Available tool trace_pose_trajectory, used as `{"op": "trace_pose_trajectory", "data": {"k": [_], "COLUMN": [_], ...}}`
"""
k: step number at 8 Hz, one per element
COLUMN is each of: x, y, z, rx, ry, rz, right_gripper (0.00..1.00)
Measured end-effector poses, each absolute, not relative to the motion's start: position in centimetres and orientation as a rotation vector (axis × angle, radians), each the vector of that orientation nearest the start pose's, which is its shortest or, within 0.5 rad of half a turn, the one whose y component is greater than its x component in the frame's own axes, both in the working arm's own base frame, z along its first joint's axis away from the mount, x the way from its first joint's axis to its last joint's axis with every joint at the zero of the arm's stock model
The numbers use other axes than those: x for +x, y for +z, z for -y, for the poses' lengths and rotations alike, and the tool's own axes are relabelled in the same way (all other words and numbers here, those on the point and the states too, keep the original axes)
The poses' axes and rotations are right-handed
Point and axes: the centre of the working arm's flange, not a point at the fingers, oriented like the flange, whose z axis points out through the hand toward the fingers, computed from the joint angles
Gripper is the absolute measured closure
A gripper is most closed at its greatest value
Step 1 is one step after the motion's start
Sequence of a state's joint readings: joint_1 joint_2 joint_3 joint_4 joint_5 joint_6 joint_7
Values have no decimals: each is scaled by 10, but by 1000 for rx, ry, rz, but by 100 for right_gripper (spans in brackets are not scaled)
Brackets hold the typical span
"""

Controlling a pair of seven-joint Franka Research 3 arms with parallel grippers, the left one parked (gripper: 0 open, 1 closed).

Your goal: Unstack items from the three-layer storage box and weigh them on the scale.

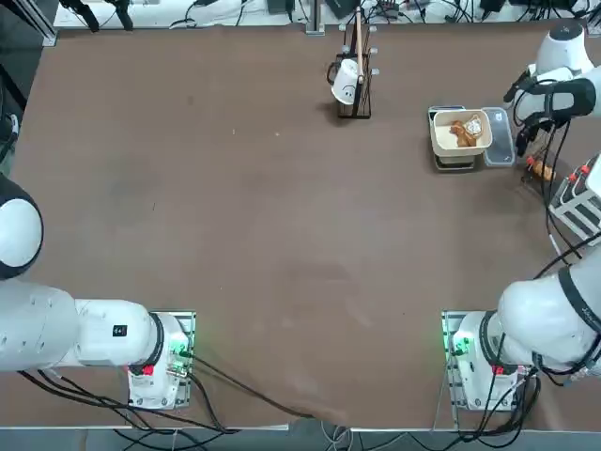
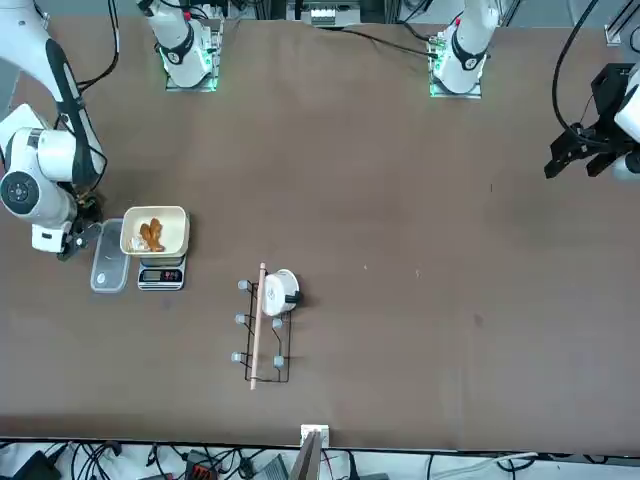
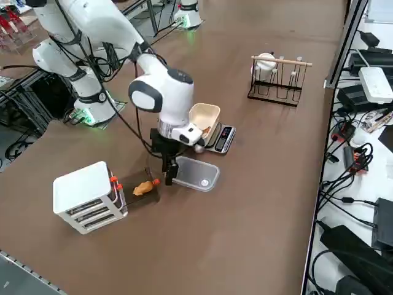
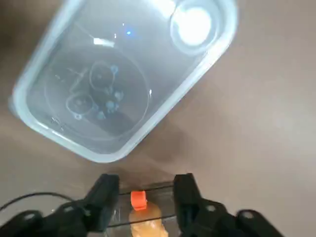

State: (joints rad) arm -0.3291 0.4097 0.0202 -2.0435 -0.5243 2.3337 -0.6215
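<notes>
**A:** If you read the right side view from its left, what comes first?

**B:** The three-layer storage box (image 3: 89,195). It's a white block with translucent grey drawer fronts, standing near the bench (image 3: 245,233) edge. Small red-orange tabs (image 3: 113,180) show on the side facing the hand.

**A:** And next to it?

**B:** A clear drawer (image 3: 136,195) is pulled out from the box. In it is one orange-brown lump (image 3: 143,188), knobbly like toy fried food.

**A:** Where's the right hand?

**B:** The right hand (image 3: 167,180) points down, with its fingertips low at the drawer's far end, between the lump and the clear plastic tray (image 3: 195,174). In the wrist view the two dark fingers (image 4: 103,197) stand well apart. The lump and an orange tab (image 4: 138,198) show in the gap, and neither finger touches them, so the hand is wide and holds nothing.

**A:** Further right?

**B:** The tray lies flat and see-through. Beyond it the cream square bowl (image 3: 204,118) sits on the scale (image 3: 222,139), a small flat device with a dark display end sticking out from under the bowl.

**A:** Anything in the bowl?

**B:** From overhead, a few orange-brown pieces (image 1: 464,132) are bunched together in it.

**A:** And last?

**B:** The dark wire rack (image 3: 276,83) stands well apart from the rest, with a white cup (image 3: 265,62) hung on it.
</notes>
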Motion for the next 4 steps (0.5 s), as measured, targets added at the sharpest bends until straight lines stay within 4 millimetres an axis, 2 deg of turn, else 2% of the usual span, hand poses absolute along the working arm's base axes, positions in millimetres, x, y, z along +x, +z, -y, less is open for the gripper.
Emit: {"op": "trace_pose_trajectory", "data": {"k": [1,2,3,4], "x": [560,559,552,542], "y": [251,272,283,285], "z": [179,183,198,222], "rx": [-3169,-3164,-3148,-3123], "ry": [476,550,597,622], "rz": [1150,1138,1137,1139], "right_gripper": [7,7,11,13]}}
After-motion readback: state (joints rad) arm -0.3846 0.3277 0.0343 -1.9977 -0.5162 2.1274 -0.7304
